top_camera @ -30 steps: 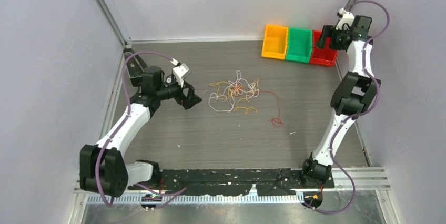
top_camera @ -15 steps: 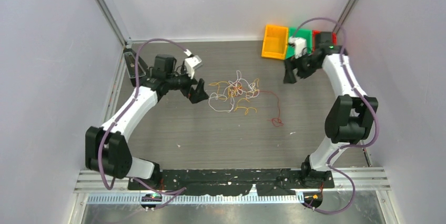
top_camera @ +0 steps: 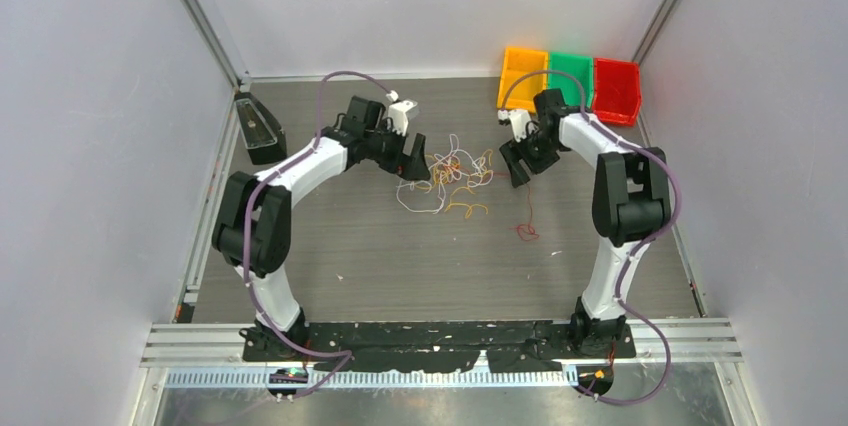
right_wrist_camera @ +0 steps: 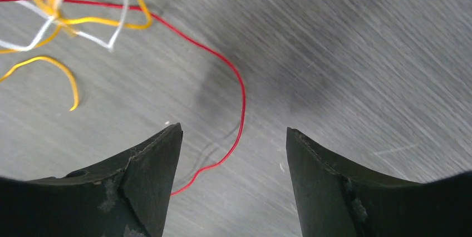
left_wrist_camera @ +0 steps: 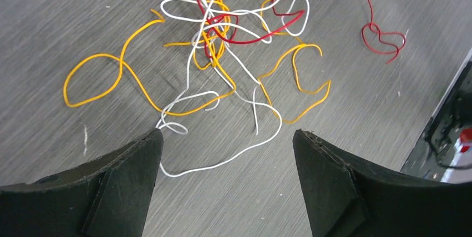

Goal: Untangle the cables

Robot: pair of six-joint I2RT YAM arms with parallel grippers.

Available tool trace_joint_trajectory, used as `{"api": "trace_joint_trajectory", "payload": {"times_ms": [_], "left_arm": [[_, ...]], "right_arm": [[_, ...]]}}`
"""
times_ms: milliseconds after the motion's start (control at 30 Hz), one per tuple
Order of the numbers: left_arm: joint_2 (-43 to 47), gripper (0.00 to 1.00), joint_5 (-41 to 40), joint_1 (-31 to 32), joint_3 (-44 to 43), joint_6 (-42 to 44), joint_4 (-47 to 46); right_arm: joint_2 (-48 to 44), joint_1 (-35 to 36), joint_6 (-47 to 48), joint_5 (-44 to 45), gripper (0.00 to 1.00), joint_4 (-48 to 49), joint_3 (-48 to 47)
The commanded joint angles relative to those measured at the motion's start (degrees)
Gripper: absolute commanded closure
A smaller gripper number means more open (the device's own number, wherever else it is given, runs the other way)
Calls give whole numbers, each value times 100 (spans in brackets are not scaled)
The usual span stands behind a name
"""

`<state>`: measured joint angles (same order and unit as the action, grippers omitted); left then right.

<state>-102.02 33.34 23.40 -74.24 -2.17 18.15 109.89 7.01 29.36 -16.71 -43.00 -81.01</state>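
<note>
Approach step: my left gripper [left_wrist_camera: 228,137] hangs wide beside the cable tangle [left_wrist_camera: 213,31], right gripper [right_wrist_camera: 234,131] wide too (nothing held) over the tangle's trailing red strand [right_wrist_camera: 242,103]. Next I must lower and pinch that strand alone.

I can read no text, label, brand, number or sign in any of my views. The orange bin [top_camera: 522,77], green bin [top_camera: 569,80] and red bin [top_camera: 616,92] carry no legible marking, and neither does the table [top_camera: 400,251].
</note>
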Motion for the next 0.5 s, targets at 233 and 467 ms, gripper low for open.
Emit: {"api": "trace_joint_trajectory", "payload": {"times_ms": [233, 467], "left_arm": [[-276, 2, -1292, 438, -63, -756, -734], [-776, 2, -2592, 1016, -532, -11, -48]], "right_arm": [[460, 81, -187, 451, 46, 154, -87], [280, 156, -353, 680, 69, 278, 504]]}}
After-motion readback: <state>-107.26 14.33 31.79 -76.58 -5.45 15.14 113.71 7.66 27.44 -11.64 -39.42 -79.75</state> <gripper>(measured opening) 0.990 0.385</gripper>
